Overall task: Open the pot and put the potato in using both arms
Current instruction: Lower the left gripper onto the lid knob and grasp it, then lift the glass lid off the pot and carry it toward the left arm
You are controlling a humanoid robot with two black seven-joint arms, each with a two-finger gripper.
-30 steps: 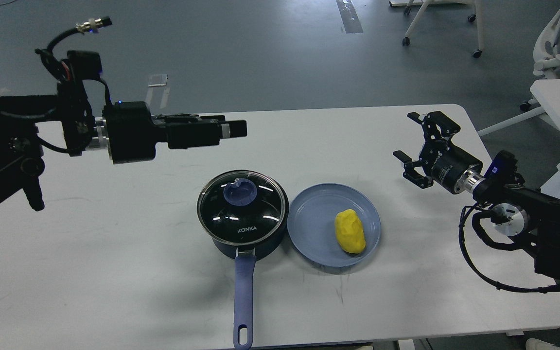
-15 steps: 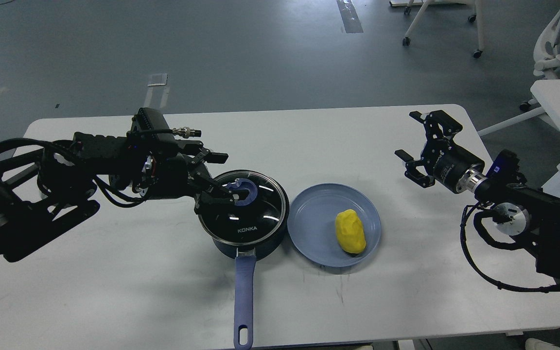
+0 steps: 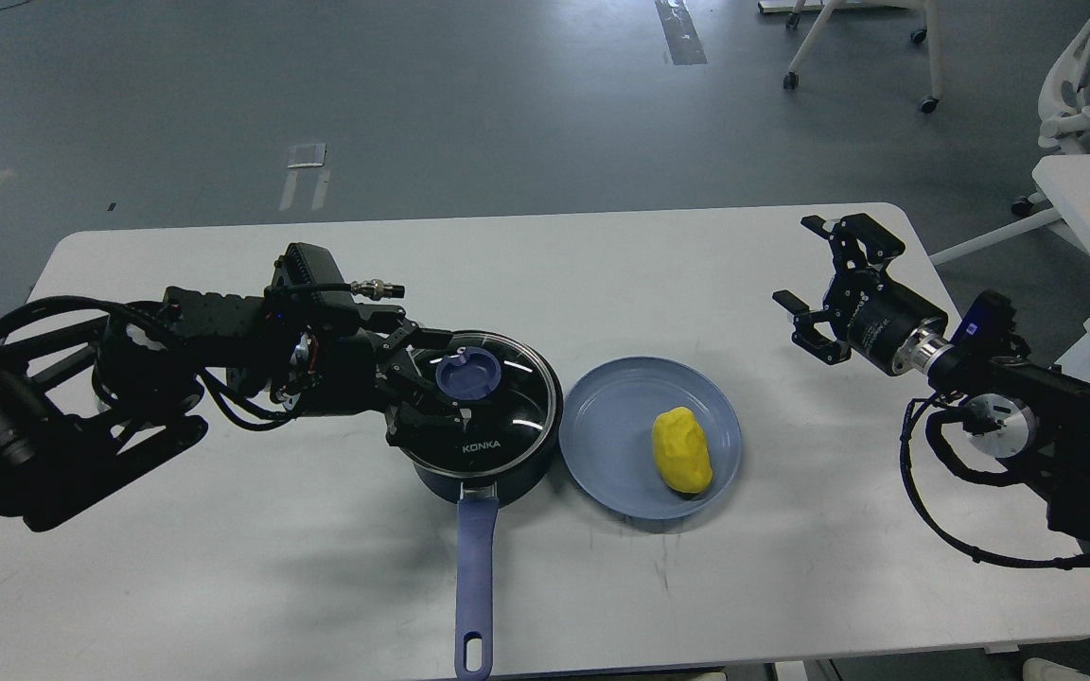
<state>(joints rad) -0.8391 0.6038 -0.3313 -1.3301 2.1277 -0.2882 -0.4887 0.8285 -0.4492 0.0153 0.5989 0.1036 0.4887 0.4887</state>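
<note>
Head view: dark navy saucepan [image 3: 474, 416] sits mid-table, glass lid on, long blue handle pointing toward the robot. Left gripper [image 3: 446, 374] reaches in from the left, fingers apart, straddling the round blue knob [image 3: 467, 373]; not yet clamped. Half a second ago it sat just left of the knob. Lumpy yellow potato [image 3: 682, 449] lies on the light-blue plate [image 3: 602, 426], nearer the right gripper [image 3: 815, 284], which hangs open, well apart, barely moved.

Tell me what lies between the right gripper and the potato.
In the head view, only bare white table and the light-blue plate's rim separate the right gripper from the potato.
</note>
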